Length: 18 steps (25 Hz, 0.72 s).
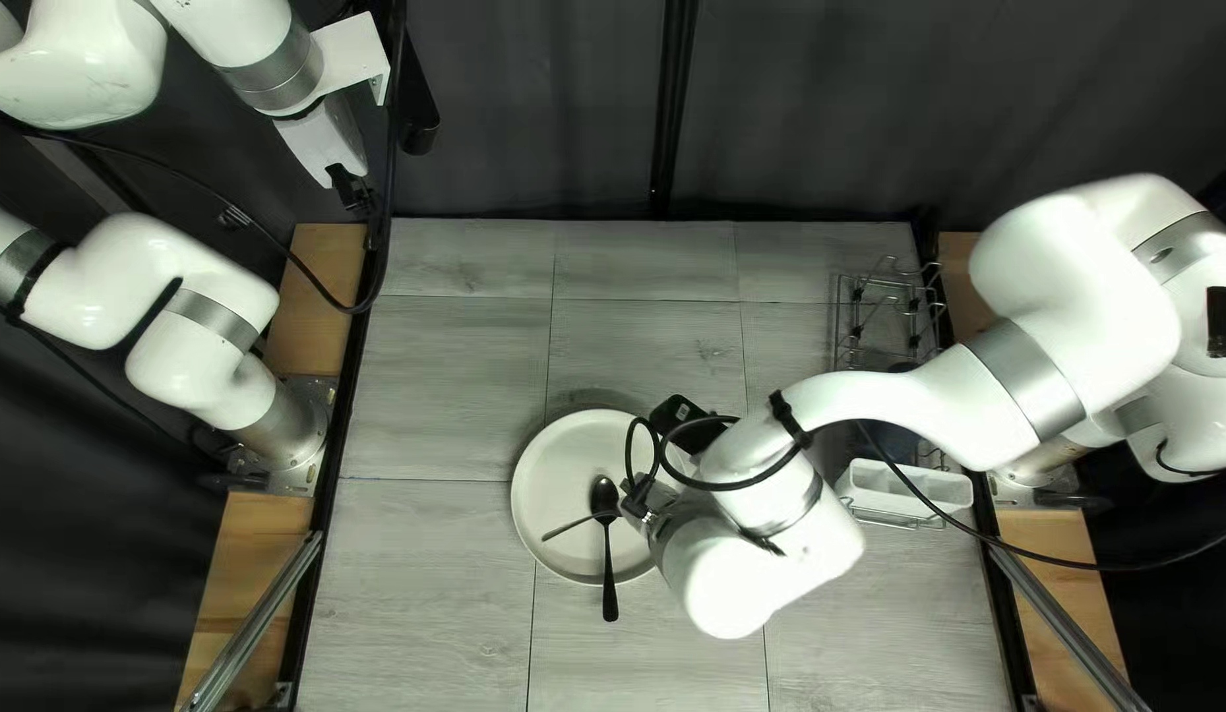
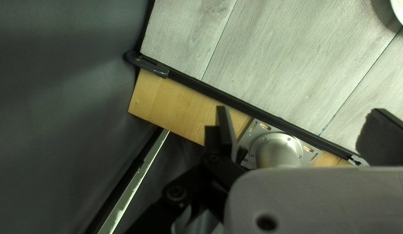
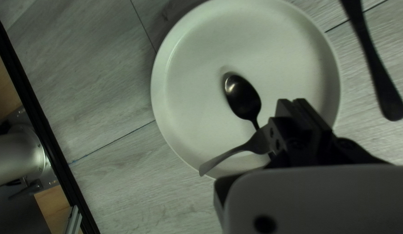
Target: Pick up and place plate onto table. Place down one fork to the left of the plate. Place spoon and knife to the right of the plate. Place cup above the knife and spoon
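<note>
Fork placement was in hand: my right gripper (image 3: 295, 101) was pinched narrow on the fork (image 3: 225, 158), its handle sticking out sideways from the fingers. The spoon (image 3: 242, 97) lay just beneath, on the plate (image 3: 197, 86). Next move, I judged, called for clearing the plate's left rim, then lowering. Dark utensil (image 3: 381, 91), probably the knife, lay beyond the plate. My left gripper (image 2: 299, 109) stood wide, well apart.
</note>
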Motion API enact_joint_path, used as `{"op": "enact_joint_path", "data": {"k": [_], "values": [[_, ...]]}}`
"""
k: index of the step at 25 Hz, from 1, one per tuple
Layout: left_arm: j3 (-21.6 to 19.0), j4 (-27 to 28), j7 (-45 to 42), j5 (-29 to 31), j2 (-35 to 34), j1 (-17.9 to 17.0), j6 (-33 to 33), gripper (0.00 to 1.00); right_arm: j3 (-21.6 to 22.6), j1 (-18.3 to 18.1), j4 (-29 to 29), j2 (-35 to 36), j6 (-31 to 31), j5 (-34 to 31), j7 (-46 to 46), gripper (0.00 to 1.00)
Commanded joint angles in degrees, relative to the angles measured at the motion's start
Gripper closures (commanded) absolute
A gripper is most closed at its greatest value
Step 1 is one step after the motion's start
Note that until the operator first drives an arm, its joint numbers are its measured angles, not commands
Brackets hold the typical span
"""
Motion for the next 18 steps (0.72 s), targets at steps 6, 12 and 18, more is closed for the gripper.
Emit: {"op": "enact_joint_path", "data": {"k": [6,12,18], "values": [[0.00,0.00,0.00,0.00,0.00,0.00,0.00,0.00,-1.83,-6.10,-8.15,-3.12,-15.18,-3.98,-6.69,1.00],[0.00,0.00,0.00,0.00,0.00,0.00,0.00,0.00,-2.24,-8.54,-9.43,-2.60,-19.81,-3.48,-9.55,1.00],[0.00,0.00,0.00,0.00,0.00,0.00,0.00,0.00,-2.25,-9.54,-9.51,-1.13,-20.95,-2.07,-10.09,0.99]]}}
